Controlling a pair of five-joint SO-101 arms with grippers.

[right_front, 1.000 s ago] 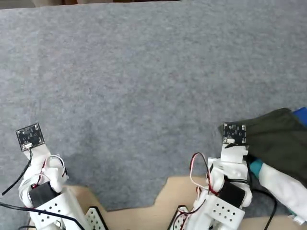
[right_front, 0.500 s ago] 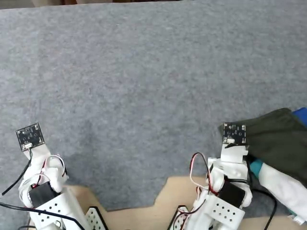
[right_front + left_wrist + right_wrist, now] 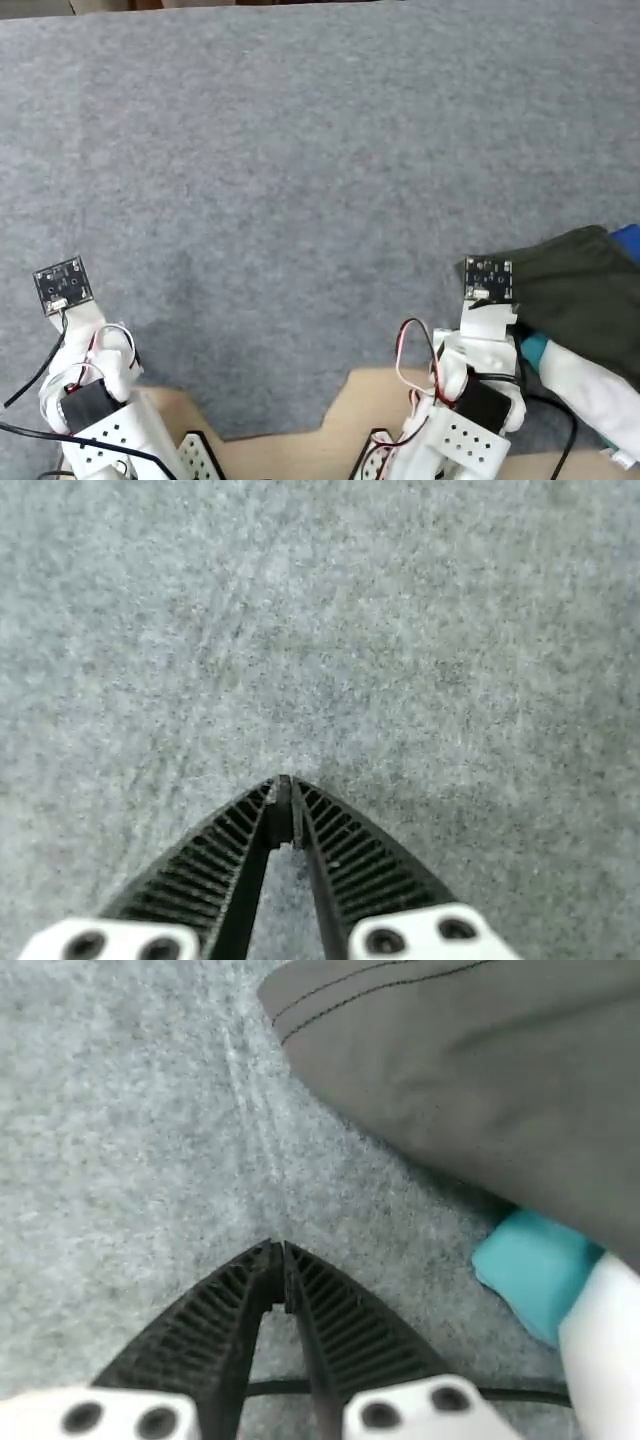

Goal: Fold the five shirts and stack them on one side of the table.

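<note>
High view: dark shirt (image 3: pixel 580 285) on grey table (image 3: pixel 300 150)

Both arms are drawn back at the near edge of the table (image 3: pixel 300 150). The left arm (image 3: pixel 85 375) sits by the near left corner. The left gripper (image 3: pixel 282 815) points down at the surface, its jaws pressed together on nothing. The right arm (image 3: pixel 475 385) sits toward the near right corner. The right gripper (image 3: pixel 277 1280) is likewise closed and empty, tips low.
</note>
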